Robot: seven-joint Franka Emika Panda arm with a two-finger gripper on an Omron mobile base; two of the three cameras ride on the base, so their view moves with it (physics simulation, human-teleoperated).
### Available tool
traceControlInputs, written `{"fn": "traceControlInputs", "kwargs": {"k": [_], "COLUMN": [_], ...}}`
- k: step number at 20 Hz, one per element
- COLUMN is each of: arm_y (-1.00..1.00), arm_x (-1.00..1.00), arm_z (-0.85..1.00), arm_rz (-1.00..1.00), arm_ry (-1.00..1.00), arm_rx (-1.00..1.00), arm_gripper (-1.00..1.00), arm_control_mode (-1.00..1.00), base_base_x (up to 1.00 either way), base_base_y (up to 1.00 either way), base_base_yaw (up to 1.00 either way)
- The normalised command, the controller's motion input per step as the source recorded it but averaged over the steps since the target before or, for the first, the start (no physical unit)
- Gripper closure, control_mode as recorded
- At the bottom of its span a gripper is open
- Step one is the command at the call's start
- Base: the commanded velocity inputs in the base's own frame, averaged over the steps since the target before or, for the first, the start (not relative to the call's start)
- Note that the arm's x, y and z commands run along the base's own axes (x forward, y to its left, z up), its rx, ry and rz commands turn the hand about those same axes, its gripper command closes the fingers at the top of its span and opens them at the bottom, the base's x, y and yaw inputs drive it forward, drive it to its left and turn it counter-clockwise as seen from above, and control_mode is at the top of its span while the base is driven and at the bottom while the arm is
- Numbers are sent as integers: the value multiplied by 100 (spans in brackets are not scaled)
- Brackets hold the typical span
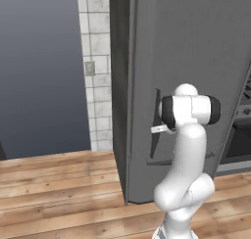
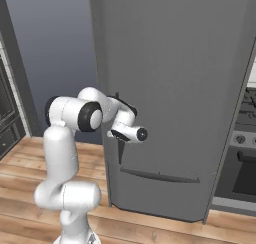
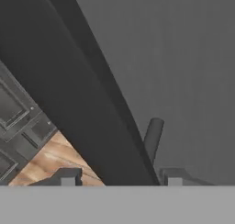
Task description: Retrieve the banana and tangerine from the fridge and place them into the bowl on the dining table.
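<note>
Fridge (image 3: 183,58) door handle between spread fingers (image 3: 69,177).

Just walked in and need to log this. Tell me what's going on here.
The white arm has its gripper up against the grey fridge, at the dark handle on the door. The fingers stand apart, one on each side of the dark door handle. The door looks shut. No fruit is out yet.

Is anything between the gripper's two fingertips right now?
Yes. In the hand view, the dark handle of the fridge door runs up between the two fingertips of the gripper, which stand apart on either side of it.
</note>
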Motion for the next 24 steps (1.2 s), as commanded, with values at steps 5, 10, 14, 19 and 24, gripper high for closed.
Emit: {"fn": "traceControlInputs", "kwargs": {"k": [5, 10, 14, 19, 24], "arm_y": [0, 0, -14, -38, -64], "arm_x": [-97, -100, -100, -100, -100], "arm_z": [0, 0, 0, 0, 0], "arm_rz": [40, 35, 24, 13, -1], "arm_ry": [-2, -9, -14, -18, -22], "arm_rx": [18, 14, 10, 10, 9], "arm_gripper": [100, 100, 100, 100, 100], "arm_control_mode": [-100, -100, -100, -100, -100], "base_base_x": [0, 0, 0, 0, 0], "base_base_y": [0, 0, 0, 0, 0], "base_base_yaw": [0, 0, 0, 0, 0]}}
